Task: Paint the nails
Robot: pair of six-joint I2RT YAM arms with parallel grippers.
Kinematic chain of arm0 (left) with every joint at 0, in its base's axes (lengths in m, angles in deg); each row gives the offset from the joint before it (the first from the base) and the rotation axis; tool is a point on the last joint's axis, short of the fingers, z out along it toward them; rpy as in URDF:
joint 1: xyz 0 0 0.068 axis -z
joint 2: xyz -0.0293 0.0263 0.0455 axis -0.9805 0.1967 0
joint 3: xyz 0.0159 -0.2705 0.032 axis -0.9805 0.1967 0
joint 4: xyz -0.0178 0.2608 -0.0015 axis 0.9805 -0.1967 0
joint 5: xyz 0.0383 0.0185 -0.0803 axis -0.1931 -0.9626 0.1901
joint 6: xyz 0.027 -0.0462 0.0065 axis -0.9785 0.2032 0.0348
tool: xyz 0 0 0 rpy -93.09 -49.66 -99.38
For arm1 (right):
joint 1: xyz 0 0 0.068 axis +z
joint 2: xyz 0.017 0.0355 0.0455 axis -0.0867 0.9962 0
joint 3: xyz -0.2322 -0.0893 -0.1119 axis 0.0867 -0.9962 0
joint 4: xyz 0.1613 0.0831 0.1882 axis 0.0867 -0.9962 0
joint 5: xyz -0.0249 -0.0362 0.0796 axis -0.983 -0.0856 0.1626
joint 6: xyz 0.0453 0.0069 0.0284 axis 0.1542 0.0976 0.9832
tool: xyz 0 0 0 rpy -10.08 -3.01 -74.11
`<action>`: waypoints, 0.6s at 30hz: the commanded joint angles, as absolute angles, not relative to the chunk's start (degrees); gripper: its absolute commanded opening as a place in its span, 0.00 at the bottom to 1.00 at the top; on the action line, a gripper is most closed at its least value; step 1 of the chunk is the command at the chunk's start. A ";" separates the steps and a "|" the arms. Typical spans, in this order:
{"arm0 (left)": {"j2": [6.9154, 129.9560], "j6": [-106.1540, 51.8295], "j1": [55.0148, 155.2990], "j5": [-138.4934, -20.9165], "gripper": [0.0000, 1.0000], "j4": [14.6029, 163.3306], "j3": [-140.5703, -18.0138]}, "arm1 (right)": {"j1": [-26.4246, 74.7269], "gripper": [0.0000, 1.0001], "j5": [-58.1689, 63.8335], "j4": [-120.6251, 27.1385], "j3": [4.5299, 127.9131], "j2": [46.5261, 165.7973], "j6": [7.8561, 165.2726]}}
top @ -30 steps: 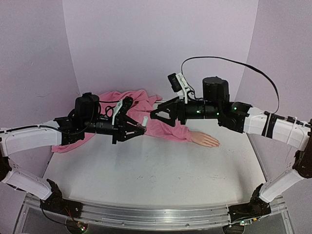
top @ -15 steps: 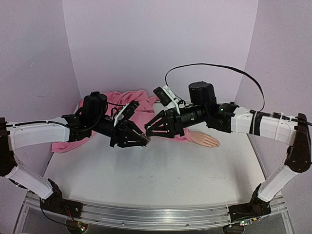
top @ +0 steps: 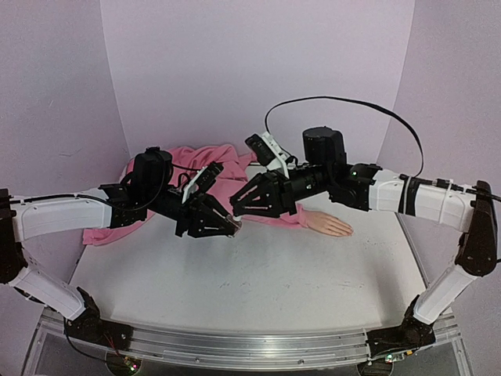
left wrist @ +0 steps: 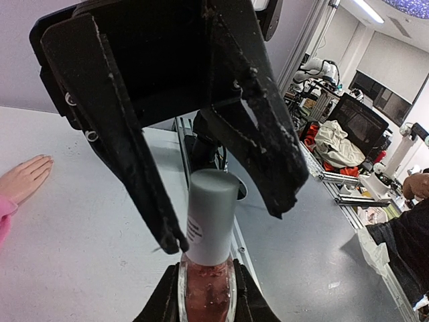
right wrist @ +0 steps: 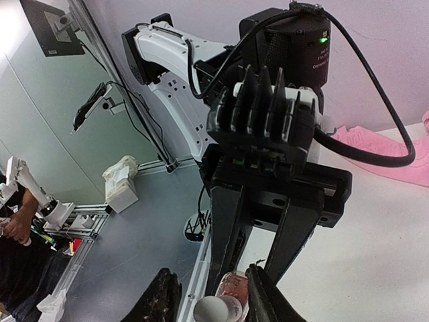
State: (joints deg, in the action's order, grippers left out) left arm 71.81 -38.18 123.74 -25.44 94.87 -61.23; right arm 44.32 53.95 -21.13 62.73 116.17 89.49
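My left gripper point(top: 227, 225) is shut on the glass body of a small bottle of pinkish polish point(left wrist: 206, 295) and holds it above the table. Its pale grey cap point(left wrist: 211, 215) points towards my right gripper point(top: 239, 210). That gripper's black fingers point(left wrist: 137, 161) stand on either side of the cap. One tip is against the cap's base, and the other is a little clear of it. The peach mannequin hand point(top: 329, 225) lies flat at the end of its pink sleeve point(top: 270, 210), to the right of both grippers. Its nails are too small to make out.
A heap of pink cloth point(top: 211, 160) lies at the back left behind the left arm. The white table point(top: 258, 274) ends at a metal rail along the near edge. Purple walls close in the back and sides.
Both arms came together over the middle of the table. The right gripper's jaws narrowed from wide open to close around the cap of the bottle. The left grip is unchanged.
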 commanded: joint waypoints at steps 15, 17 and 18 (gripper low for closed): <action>69.43 -37.53 123.39 -27.38 0.00 97.32 -64.25 | 44.84 0.00 54.03 -16.51 62.83 116.40 89.89; 68.56 -37.45 122.96 -29.30 0.00 97.39 -63.93 | 45.51 0.00 51.21 -15.54 61.47 115.92 90.22; 68.06 -37.32 122.69 -30.69 0.00 97.47 -63.78 | 46.01 0.00 49.25 -14.94 60.52 115.63 90.40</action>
